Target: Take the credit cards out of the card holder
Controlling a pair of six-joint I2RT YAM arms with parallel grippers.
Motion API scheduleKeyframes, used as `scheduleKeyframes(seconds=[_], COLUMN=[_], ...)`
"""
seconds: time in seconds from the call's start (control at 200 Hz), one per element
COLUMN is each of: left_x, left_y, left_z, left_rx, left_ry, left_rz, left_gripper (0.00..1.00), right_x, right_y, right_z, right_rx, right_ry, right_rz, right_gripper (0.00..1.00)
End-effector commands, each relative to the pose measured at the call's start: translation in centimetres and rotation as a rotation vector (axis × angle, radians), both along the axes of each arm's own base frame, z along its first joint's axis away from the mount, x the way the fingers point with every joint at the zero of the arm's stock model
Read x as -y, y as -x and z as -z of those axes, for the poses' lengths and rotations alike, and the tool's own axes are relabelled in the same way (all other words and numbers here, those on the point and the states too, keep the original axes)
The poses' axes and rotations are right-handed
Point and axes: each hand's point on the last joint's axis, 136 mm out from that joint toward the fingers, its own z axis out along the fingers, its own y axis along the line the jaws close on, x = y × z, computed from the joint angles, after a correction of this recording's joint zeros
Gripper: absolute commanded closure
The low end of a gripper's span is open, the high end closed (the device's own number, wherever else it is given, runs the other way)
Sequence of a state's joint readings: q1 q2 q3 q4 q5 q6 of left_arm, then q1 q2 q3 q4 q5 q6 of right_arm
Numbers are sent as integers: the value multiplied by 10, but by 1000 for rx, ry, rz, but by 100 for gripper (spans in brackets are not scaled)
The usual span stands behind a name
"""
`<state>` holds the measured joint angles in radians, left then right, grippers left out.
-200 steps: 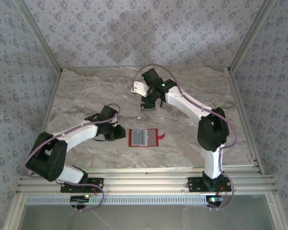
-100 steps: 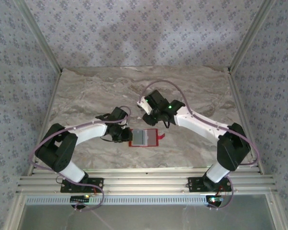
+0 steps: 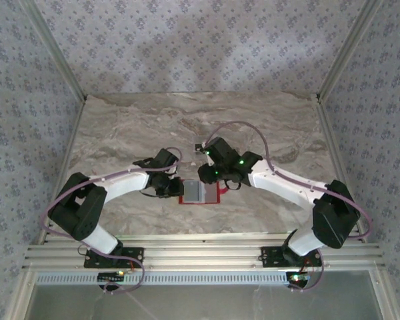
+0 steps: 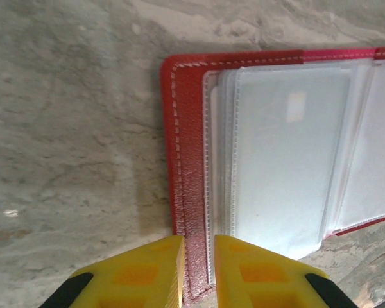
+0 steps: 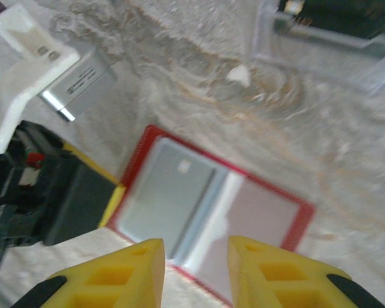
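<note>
Motion this last second belongs mostly to the right arm. It has swung in from the far middle of the table (image 3: pixel 133 133), and the right gripper (image 5: pixel 196 269) now hangs over the wallet (image 3: pixel 199 193), jaws parted with nothing between them. The left gripper (image 4: pixel 199 269) has slid in to the wallet's left edge. Its jaws are nearly together with the red border running into the slit, though I cannot tell whether it pinches. The wallet lies open and flat near the middle, cards (image 4: pixel 289 160) still in their clear sleeves. To me, one side looks set to brace and the other to pull.
</note>
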<state>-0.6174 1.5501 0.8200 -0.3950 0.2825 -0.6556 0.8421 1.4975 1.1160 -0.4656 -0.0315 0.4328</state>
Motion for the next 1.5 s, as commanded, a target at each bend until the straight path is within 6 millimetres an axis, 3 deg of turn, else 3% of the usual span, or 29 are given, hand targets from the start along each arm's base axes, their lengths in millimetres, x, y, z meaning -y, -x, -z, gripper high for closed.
scheduleKeyframes(seconds=[0.0, 0.19, 0.435, 0.46, 0.695, 0.969, 1.124, 1.494], left_x=[-14, -36, -54, -55, -58, -59, -58, -58], left_y=[-10, -18, -13, -13, -9, -8, -8, -9], left_z=[-15, -26, -29, -29, -28, -27, -27, -31], left_rx=[42, 75, 86, 85, 81, 81, 76, 83], left_ry=[9, 41, 44, 48, 64, 63, 66, 71], left_rz=[-56, -116, -129, -133, -141, -137, -140, -140], left_gripper=[80, 79, 78, 78, 78, 78, 78, 78], right_x=[-21, -47, -70, -79, -92, -82, -67, -43], right_y=[14, 22, 24, 19, 17, 21, 24, 28], right_z=[10, 32, 72, 64, 86, 109, 118, 116], right_rx=[-140, -234, -349, -342, -389, -427, -424, -392], right_ry=[-102, -138, -106, -127, -96, -22, 49, 141], right_rz=[68, 132, 168, 162, 150, 178, 201, 230], right_gripper=[67, 66, 65, 65, 65, 65, 64, 64])
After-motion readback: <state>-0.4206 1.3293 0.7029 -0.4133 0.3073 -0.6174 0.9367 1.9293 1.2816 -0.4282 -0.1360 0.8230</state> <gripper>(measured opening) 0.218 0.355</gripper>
